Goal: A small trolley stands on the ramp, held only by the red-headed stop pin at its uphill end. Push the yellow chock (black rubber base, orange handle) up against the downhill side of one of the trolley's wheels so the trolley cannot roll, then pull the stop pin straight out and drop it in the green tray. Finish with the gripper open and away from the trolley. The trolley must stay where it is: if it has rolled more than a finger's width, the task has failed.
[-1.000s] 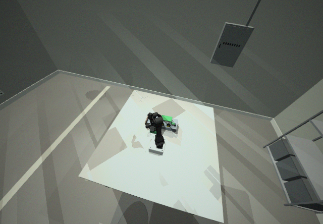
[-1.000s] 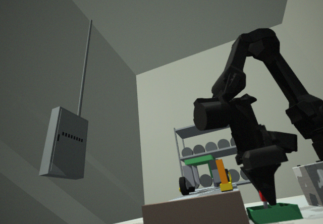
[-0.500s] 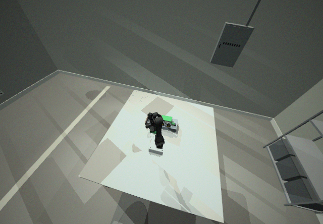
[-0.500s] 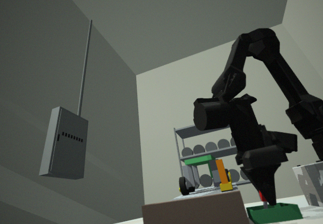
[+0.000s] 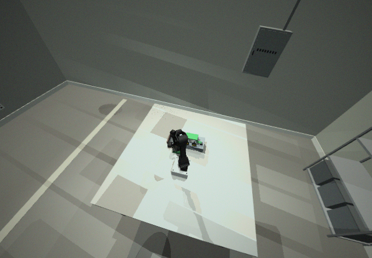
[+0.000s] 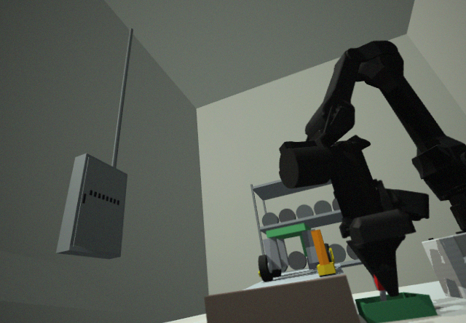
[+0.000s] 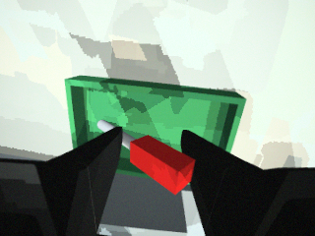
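Note:
My gripper is open around the red-headed stop pin, which rests in the green tray. The pin's grey shaft points down into the tray. The trolley, with a green top, stands on the grey ramp behind. The yellow chock with its orange handle sits against the trolley's near-side wheel. Another black wheel shows at the trolley's left end.
A brown box stands in the foreground of the exterior view. The robot's white base block is to the right of the tray. A shelf rack stands by the far wall. A grey cabinet hangs from a pole.

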Robot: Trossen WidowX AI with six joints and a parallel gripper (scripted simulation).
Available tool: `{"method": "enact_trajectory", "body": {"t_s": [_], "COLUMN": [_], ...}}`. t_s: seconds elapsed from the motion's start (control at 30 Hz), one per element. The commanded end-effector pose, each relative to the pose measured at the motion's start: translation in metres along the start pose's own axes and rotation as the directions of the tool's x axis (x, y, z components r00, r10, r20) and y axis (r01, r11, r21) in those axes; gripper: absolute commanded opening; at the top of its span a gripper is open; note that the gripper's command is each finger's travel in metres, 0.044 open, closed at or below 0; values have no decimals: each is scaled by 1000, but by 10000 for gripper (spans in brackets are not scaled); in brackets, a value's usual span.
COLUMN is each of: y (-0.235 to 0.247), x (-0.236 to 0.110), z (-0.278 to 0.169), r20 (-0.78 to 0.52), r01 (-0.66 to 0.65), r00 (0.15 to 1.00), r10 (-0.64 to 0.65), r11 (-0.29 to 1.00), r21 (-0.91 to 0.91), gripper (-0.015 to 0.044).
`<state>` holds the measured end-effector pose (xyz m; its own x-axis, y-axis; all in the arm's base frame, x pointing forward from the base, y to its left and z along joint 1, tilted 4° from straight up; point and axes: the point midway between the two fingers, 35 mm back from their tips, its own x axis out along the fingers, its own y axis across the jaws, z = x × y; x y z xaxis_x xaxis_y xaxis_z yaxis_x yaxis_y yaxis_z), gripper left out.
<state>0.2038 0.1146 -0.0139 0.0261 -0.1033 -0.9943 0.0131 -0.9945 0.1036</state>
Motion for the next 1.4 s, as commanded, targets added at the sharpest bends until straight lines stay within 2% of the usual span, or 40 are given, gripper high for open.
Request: {"method": "enact_trajectory", "body": {"t_s": [0.0, 0.8, 1.0, 1.37], "y": [-3, -3, 0, 1], "x": [-1, -1, 0, -10], "z": [-2, -2, 0, -1], "r20": [-7, -7, 0, -4], "r01": [10, 10, 0, 5], "r00": [1000, 1000, 1000, 1000], "r10": [-10, -10, 0, -5], "r11": [1000, 1000, 1000, 1000], "r21": [2, 2, 0, 1], "gripper": [190, 190, 340, 340]}}
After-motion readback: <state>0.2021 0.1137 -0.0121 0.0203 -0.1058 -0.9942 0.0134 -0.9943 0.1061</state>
